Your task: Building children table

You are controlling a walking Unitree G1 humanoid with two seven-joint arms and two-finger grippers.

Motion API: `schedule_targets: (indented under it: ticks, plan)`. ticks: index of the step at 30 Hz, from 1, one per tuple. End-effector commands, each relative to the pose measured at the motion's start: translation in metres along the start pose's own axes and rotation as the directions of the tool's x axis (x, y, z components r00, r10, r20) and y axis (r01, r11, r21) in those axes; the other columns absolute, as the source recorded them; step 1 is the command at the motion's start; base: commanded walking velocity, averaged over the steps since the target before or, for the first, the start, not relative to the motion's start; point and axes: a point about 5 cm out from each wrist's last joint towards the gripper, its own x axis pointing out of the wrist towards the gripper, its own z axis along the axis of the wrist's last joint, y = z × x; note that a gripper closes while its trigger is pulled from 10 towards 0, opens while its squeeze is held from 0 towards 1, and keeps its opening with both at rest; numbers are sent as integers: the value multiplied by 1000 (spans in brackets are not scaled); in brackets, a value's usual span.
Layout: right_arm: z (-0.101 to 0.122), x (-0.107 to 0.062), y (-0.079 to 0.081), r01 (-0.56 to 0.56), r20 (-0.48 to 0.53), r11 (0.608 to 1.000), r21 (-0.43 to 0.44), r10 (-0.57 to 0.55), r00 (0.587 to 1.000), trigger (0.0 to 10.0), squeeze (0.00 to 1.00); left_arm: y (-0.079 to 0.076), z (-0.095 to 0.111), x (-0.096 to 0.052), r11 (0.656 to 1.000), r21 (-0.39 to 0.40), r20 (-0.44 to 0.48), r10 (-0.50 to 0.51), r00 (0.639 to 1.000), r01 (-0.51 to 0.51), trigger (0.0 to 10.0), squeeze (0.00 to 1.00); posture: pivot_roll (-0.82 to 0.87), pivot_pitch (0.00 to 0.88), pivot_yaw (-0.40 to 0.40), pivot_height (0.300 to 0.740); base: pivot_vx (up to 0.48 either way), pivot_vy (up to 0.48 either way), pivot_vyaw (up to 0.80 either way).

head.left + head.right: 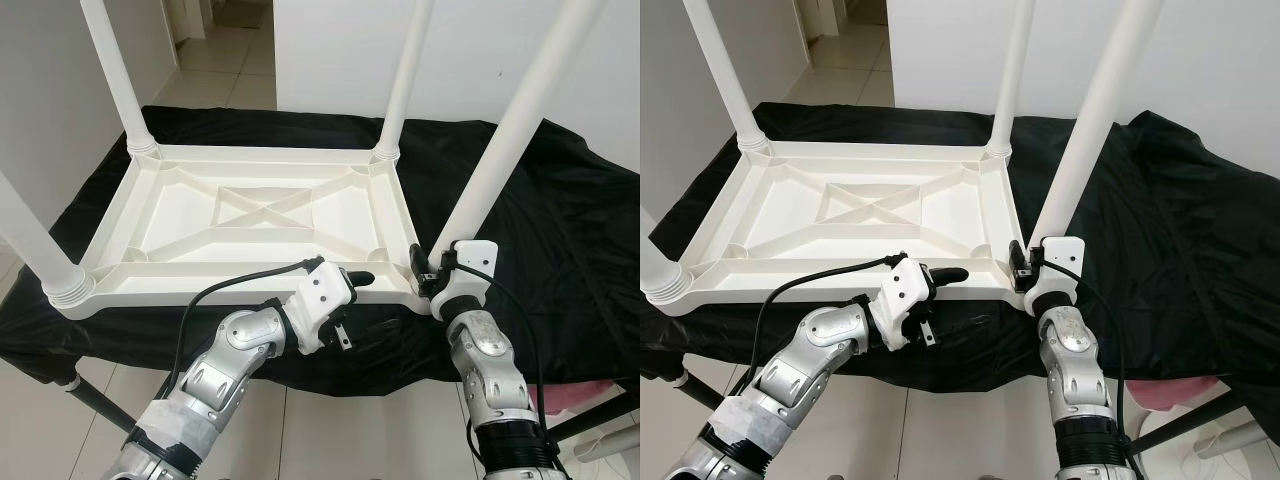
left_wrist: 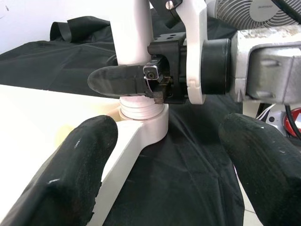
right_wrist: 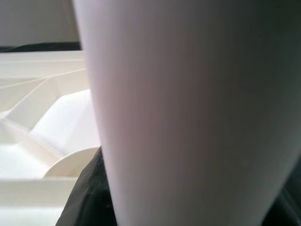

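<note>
Table leg [image 1: 500, 150] clamped by right gripper [image 1: 428, 272] (left spread)

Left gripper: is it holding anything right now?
No. The left gripper has its fingers spread apart over black cloth, nothing between them.

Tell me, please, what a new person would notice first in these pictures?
First, the white plastic table lying upside down on a black cloth, its four legs pointing up. Next, the right tool closed around the near right leg at its base, while the left tool hovers open at the table's near edge.
</note>
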Motion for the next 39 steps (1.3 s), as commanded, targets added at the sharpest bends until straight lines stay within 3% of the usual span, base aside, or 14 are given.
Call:
schedule_targets:
  ticks: [1, 2, 5, 7, 9, 23, 24, 26, 27, 31, 32, 33, 39]
  plan:
    - [-14, -6, -13, 75, -78, 997, 2, -75, 994, 10000, 0, -3, 0, 1, 999, 5, 2, -45, 999, 45, 10000, 0, -93, 0, -6, 740, 0, 0, 0]
    - [-14, -8, -8, 142, -74, 990, 19, -141, 987, 10000, 0, -4, 0, 1, 999, 4, 3, -47, 999, 47, 10000, 0, -93, 0, -4, 740, 0, 0, 0]
    - [-14, -8, -8, 142, -74, 990, 19, -141, 987, 10000, 0, -4, 0, 1, 999, 4, 3, -47, 999, 47, 10000, 0, -93, 0, -4, 740, 0, 0, 0]
    - [-10, -10, 10, 204, -58, 976, 71, -201, 978, 10000, 0, -3, 0, 1, 998, 6, -2, -61, 998, 61, 10000, 0, -105, 0, 15, 740, 0, 0, 0]
    - [-8, -11, 14, 201, -50, 976, 80, -198, 979, 10000, 0, -2, 0, 1, 998, 8, -3, -67, 998, 67, 10000, 0, -107, 0, 19, 740, 0, 0, 0]
    - [-6, -13, 15, 226, -57, 971, 80, -222, 973, 10000, 0, 1, 1, 1, 997, 16, -8, -73, 997, 73, 10000, 0, -104, 0, 18, 740, 0, 0, 0]
    - [-6, -14, 15, 225, -56, 971, 77, -221, 974, 10000, 600, 1, 1, 0, 997, 16, -9, -71, 997, 71, 10000, 0, -104, 0, 18, 740, 0, 0, 0]
    - [-5, -15, 14, 226, -51, 972, 68, -223, 973, 10000, 600, 1, 1, 0, 998, 17, -9, -68, 998, 68, 10000, 0, -99, 0, 14, 740, 0, 0, 0]
    - [-5, -15, 13, 224, -48, 972, 74, -221, 974, 10000, 1000, 1, 1, -1, 998, 18, -9, -66, 998, 66, 10000, 0, -99, 0, 14, 740, 0, 0, 0]
    - [-3, -16, 11, 213, -31, 975, 65, -211, 977, 10000, 1000, 1, 1, -1, 998, 18, -9, -61, 998, 61, 10000, 0, -96, 0, 8, 740, 0, 0, 0]
    - [-1, -16, 6, 193, -17, 979, 66, -193, 981, 10000, 851, 1, 1, -2, 998, 16, -10, -54, 998, 54, 10000, 0, -92, 0, 1, 740, 0, 0, 0]
    - [2, -17, 2, 138, 8, 988, 71, -139, 990, 10000, 0, 1, 1, -3, 999, 14, -10, -48, 999, 48, 10000, 0, -89, 0, -5, 740, 0, 0, 0]
    - [13, -14, -9, -34, 77, 998, 55, 30, 997, 10000, 0, 0, 1, -4, 999, 11, -9, -39, 999, 39, 10000, 0, -88, 0, -15, 740, 0, 0, 0]
